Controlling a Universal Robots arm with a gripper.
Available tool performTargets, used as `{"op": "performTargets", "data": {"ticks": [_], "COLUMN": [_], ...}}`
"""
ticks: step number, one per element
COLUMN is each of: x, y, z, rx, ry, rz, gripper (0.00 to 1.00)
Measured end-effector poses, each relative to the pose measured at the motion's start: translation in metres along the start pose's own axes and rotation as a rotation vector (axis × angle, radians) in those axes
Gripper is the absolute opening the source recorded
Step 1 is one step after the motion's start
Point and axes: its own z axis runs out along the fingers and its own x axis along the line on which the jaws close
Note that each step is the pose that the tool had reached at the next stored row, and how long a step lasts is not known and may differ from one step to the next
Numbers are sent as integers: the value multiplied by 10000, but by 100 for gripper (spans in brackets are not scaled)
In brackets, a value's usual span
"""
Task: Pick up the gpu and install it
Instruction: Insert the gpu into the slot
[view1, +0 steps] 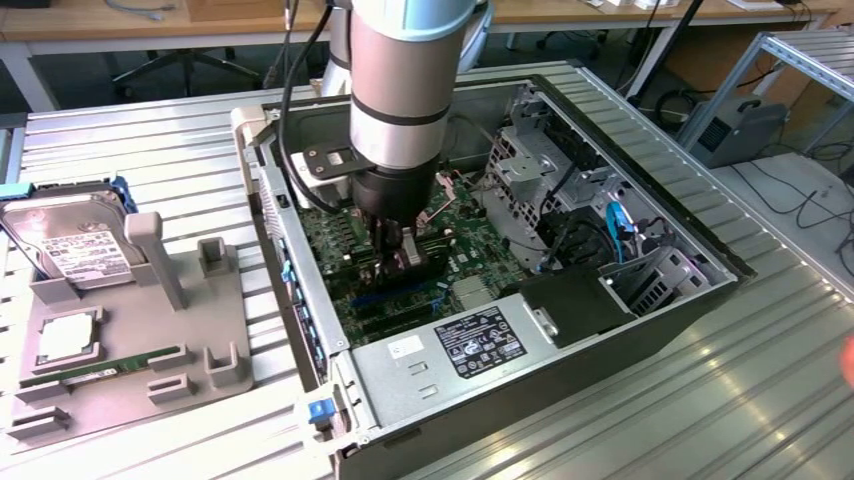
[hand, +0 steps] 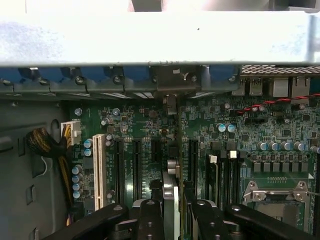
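Only illegibly small print shows on the white label of the boxy silver hard drive (view1: 70, 248) at the exterior view's left edge and on the dark sticker of the grey metal power supply (view1: 447, 357) at lower centre. Centre frame, the black two-fingered gripper (view1: 398, 262) is clamped on the thin dark gpu card (view1: 411, 252), held edge-on over the green motherboard (view1: 350, 250) inside the open metal computer case (view1: 667, 300). Seen from the wrist, the gpu card (hand: 171, 180) runs lengthwise toward its silvery bracket (hand: 172, 82) at the case's rear wall, between long black slots (hand: 136, 167).
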Motion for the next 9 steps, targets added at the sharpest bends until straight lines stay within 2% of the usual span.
{"op": "performTargets", "data": {"ticks": [9], "x": [0], "y": [0], "z": [4], "rx": [1], "ry": [0], "rz": [-10], "gripper": [27]}}
